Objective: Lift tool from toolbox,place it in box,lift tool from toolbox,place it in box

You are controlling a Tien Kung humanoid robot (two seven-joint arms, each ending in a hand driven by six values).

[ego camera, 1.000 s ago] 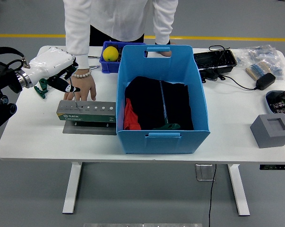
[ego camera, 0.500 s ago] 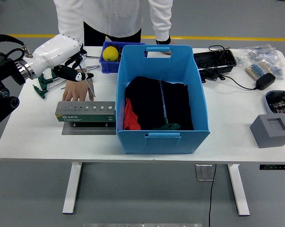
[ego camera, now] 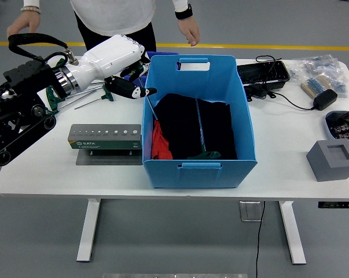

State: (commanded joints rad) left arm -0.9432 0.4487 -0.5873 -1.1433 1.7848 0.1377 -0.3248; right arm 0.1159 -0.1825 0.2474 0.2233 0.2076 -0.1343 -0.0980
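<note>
My left hand (ego camera: 137, 90), white with black fingers, reaches from the left over the left rim of the blue box (ego camera: 197, 172). It is shut on a thin metal tool (ego camera: 151, 107), whose shaft slants down inside the box's left wall. The grey-green toolbox (ego camera: 105, 136), a drilled holder block, stands on a grey plate just left of the box. Inside the box lie black cloth, a red item (ego camera: 158, 142) and a green-handled tool (ego camera: 206, 155). The person at the far side holds both hands raised, off the table.
Green-handled T tools (ego camera: 81, 97) lie behind the toolbox, under my forearm. On the right are a black tray (ego camera: 263, 73), a power adapter (ego camera: 323, 99) with cable, a bag of parts (ego camera: 322, 68), a dark bowl (ego camera: 343, 123) and a grey block (ego camera: 334, 160).
My left hand lifted the thin tool out of the toolbox and carried it right, over the box's left rim. The person's hand left the table and rose away.
</note>
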